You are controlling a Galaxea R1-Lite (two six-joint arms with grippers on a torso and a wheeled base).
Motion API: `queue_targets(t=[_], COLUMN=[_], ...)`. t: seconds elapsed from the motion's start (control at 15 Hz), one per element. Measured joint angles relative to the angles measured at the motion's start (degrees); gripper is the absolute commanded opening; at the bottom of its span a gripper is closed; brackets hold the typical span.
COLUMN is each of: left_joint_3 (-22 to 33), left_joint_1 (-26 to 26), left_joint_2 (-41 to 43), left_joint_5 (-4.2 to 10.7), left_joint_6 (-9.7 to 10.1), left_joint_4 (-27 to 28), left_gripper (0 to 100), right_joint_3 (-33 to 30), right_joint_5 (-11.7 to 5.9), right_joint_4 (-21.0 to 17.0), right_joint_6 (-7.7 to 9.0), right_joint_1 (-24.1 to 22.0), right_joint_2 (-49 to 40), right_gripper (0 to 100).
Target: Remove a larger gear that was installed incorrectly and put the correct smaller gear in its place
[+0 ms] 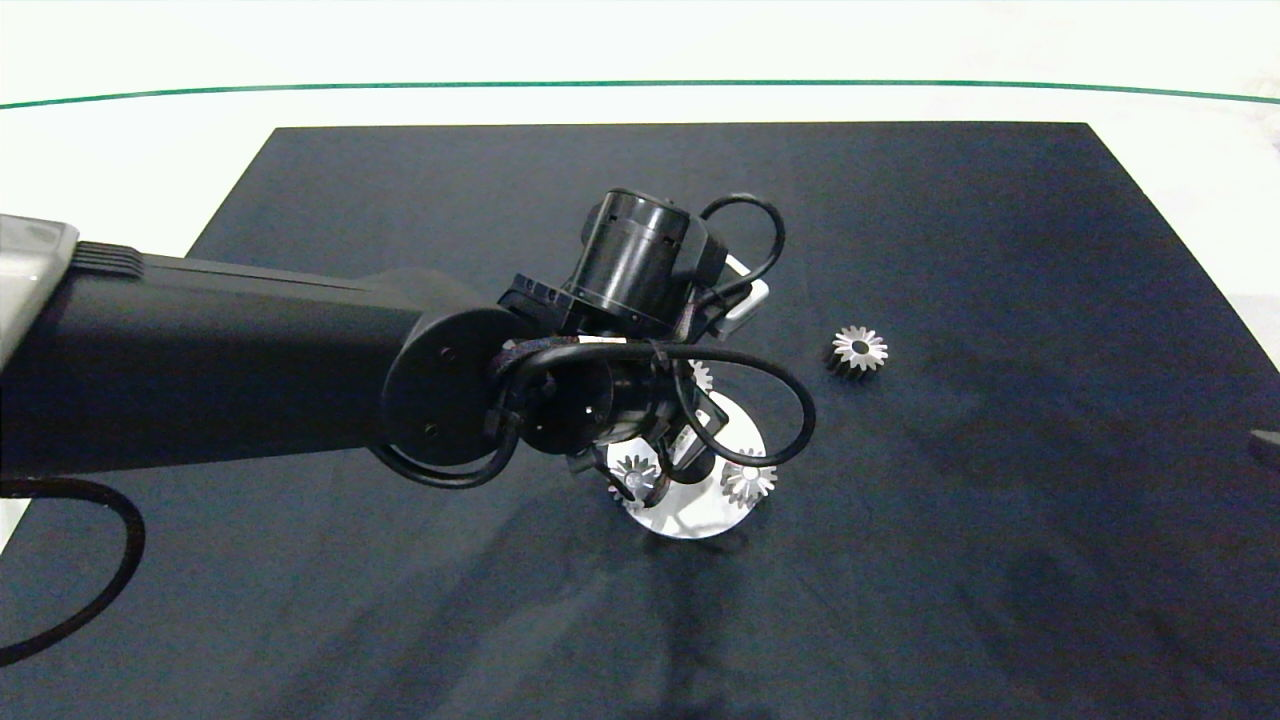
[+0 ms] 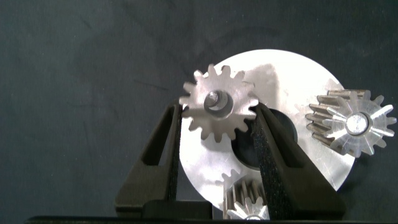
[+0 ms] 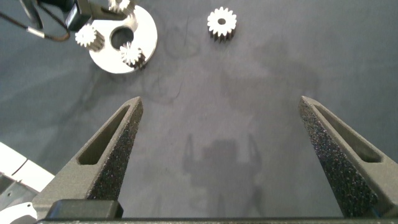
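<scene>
**Swap nearly finished: blunt-toothed gear held over the disc, star gear set aside**

The larger gear (image 1: 859, 349), silver with thin pointed teeth and dark sloping sides, lies alone on the dark mat (image 1: 1000, 560) covering the table, well apart from the round silver base disc (image 1: 690, 520), so the removal looks done. The left gripper (image 2: 219, 121) hangs over that disc with its two dark padded fingers (image 2: 163, 149) pressed against opposite sides of the smaller gear (image 2: 217, 104), flat and silver with short blunt teeth. A pale pin end shows inside the gear's centre hole, which suggests it is on or going onto its post. What seems left is seating it fully and letting go.

Two pale-centred gears (image 2: 354, 122) stand on the disc beside it.

Whether the smaller gear sits right down on the disc cannot be told. In the head view the left arm's wrist and cables hide it. The right gripper (image 3: 227, 155) is spread wide and empty above bare mat, idle.
</scene>
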State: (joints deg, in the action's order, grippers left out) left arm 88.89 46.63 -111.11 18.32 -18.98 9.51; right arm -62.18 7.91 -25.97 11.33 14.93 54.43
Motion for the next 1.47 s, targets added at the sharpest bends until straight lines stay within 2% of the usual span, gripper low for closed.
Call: queue_targets(t=[1.47], left_joint_3=[0.5], left_joint_1=[-0.3], left_joint_2=[-0.2], left_joint_5=[0.04], left_joint_6=[-0.26], left_joint_4=[0.2], left_gripper=[4], right_joint_3=[0.8], right_joint_5=[0.02], right_joint_4=[0.0], right_joint_6=[-0.26], right_joint_1=[0.0], right_joint_2=[-0.6], right_gripper=[100])
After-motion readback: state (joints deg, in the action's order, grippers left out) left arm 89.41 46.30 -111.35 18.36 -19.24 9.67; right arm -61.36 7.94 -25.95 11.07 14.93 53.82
